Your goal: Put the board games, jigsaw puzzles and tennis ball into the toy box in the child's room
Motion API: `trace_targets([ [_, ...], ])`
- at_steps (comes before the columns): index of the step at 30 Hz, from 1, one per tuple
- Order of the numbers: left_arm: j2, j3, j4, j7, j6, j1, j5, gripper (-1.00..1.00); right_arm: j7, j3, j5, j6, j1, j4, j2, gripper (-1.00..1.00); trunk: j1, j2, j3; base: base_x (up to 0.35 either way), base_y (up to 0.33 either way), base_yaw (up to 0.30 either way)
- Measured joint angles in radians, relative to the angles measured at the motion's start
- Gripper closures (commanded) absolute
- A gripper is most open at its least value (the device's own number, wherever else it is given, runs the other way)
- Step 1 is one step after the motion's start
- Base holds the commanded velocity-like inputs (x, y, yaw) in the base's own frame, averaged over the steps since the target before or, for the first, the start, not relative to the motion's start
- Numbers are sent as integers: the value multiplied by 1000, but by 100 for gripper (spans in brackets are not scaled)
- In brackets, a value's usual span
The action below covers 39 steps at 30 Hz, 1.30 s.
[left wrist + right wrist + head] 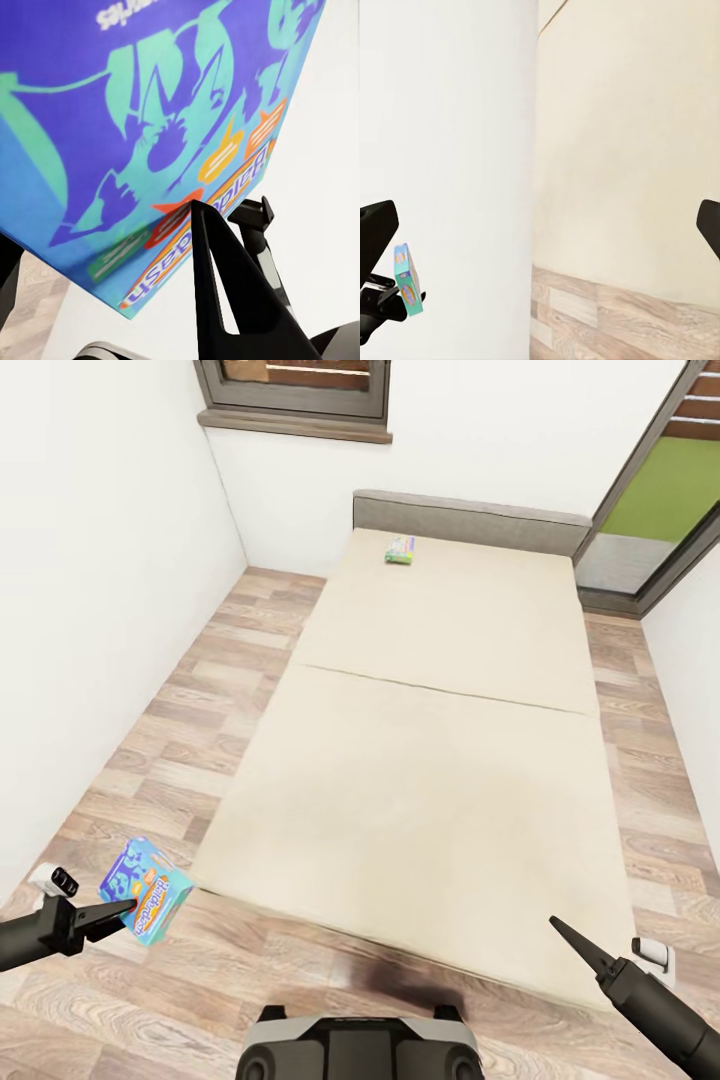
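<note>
Blue game box (146,891) sits clamped in the left gripper (118,909), over the wood floor (250,980) beside the bed (440,760). The green game box (400,549) lies far away near the headboard (470,520). The right gripper (580,948) holds nothing; whether its jaws are apart cannot be told.

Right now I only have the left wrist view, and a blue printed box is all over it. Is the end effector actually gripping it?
Observer: Yes. In the head view the left end effector is shut on the blue board game box, off the bed's near left corner, over the wood floor.
Operator: Other game on the bed?
Observer: A greenish board game box lies flat at the far end, near the grey headboard.
Operator: Right arm free?
Observer: The right end effector is open and empty, its fingers wide apart in the right wrist view.
</note>
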Motion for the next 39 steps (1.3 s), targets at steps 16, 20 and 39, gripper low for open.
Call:
trace_targets([
  [16, 0, -2, -12, 0, 0, 0, 0, 100, 0, -1, -1, -31, 0, 0, 0, -100, 0, 0, 25, 0, 0, 91],
  [20, 0, -2, -15, 0, 0, 0, 0, 100, 3, -1, -2, -46, 0, 1, 0, -100, 0, 0, 32, 0, 0, 82],
  [39, 0, -2, -17, 0, -2, 0, -2, 100, 14, -1, -1, -53, 0, 5, 0, -100, 0, 0, 62, 0, 0, 71],
])
